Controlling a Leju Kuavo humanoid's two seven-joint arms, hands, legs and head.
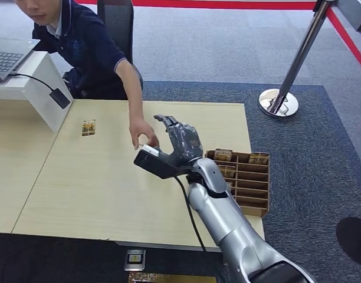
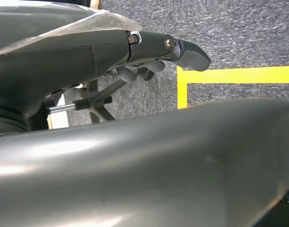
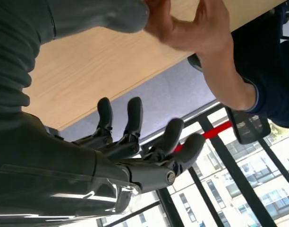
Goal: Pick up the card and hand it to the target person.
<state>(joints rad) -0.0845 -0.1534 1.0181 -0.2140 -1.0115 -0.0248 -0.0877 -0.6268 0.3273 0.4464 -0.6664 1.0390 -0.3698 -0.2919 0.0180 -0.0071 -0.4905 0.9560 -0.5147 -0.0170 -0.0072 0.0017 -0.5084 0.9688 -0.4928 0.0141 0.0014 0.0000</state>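
The bench stands on blue carpet. My right hand is raised, fingers apart, holding nothing. A card lies well beyond it, toward the person's side; the person's hand reaches just beside mine.

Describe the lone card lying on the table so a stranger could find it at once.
Start at the pale wooden table and go to its far side, near the white laptop stand. The card lies flat there on bare wood. Unlike the cards slotted in the brown box on the right, it sits alone.
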